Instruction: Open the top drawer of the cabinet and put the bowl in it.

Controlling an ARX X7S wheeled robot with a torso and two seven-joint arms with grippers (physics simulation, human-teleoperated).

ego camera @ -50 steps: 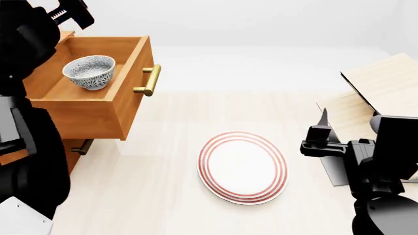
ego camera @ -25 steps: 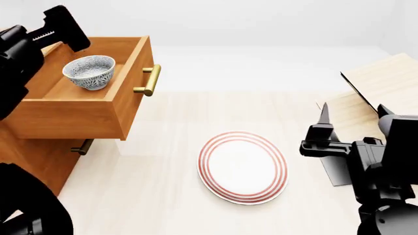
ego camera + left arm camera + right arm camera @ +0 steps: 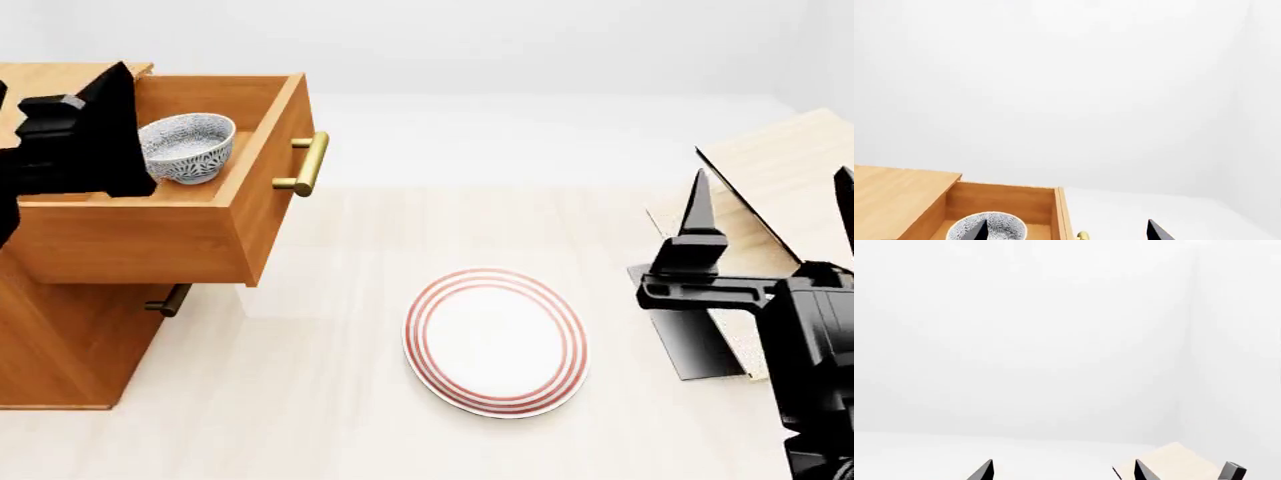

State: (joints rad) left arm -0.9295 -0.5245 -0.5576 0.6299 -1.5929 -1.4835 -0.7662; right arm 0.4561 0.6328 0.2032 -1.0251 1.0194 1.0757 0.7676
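Observation:
The cabinet [image 3: 67,330] stands at the left in the head view. Its top drawer [image 3: 174,235] is pulled out, brass handle [image 3: 306,165] facing right. The bowl [image 3: 194,143], grey-white and speckled, sits upright inside the drawer, and shows in the left wrist view as the bowl [image 3: 1002,224] in the drawer [image 3: 1001,197]. My left gripper [image 3: 83,140] hangs at the drawer's left side, beside the bowl and hiding part of it. In its wrist view the left gripper [image 3: 1066,234] is open and holds nothing. My right gripper [image 3: 771,205], seen also as the right gripper [image 3: 1062,472], is open and empty, fingers pointing up.
A white plate with red rings [image 3: 497,340] lies on the pale floor in the middle. A pale tilted-board rack [image 3: 781,170] stands at the right, behind my right gripper. A lower drawer handle [image 3: 168,300] shows under the open drawer.
My left gripper has come down from above the drawer's back corner to its left side. The right gripper has risen and its fingers now point upward. The bowl has not moved.

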